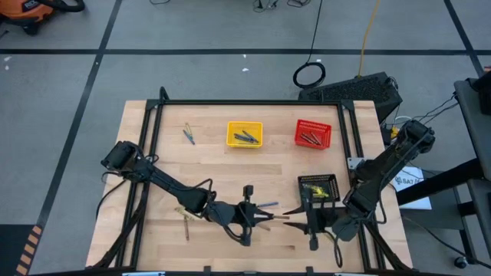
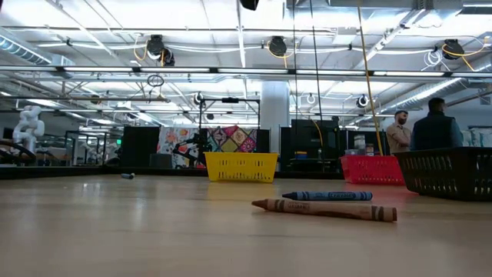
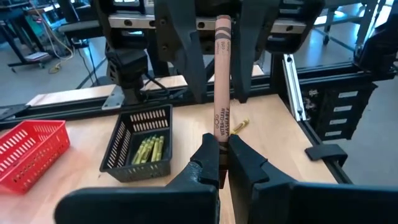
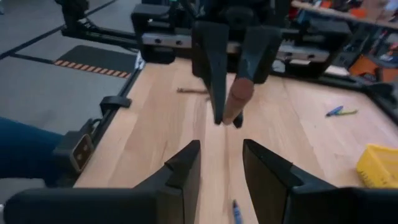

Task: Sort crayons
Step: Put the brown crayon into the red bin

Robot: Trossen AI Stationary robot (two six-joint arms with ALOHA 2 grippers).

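Observation:
My left gripper (image 1: 259, 218) is near the table's front middle, shut on a brown crayon (image 3: 221, 74) that is off the table. My right gripper (image 1: 293, 218) faces it from the right, open, with its fingers (image 4: 186, 171) a short way from the crayon's free end (image 4: 239, 93). A blue crayon (image 2: 327, 196) and another brown crayon (image 2: 323, 208) lie flat on the wood below. Both grippers are out of the low view. My left gripper pinches the brown crayon at its near end (image 3: 220, 142) between its two fingers. The fingers come about level from the table's left and lie along the crayon. The crayon sticks straight out ahead of the fingertips toward my right gripper, clear of the table.
At the far side stand a yellow basket (image 1: 244, 134) with bluish crayons and a red basket (image 1: 313, 134) with dark ones. A black basket (image 1: 318, 188) with yellow crayons stands by my right arm. Loose crayons (image 3: 240, 126) lie at the far left (image 1: 189, 135), front left (image 1: 186, 227) and near the black basket.

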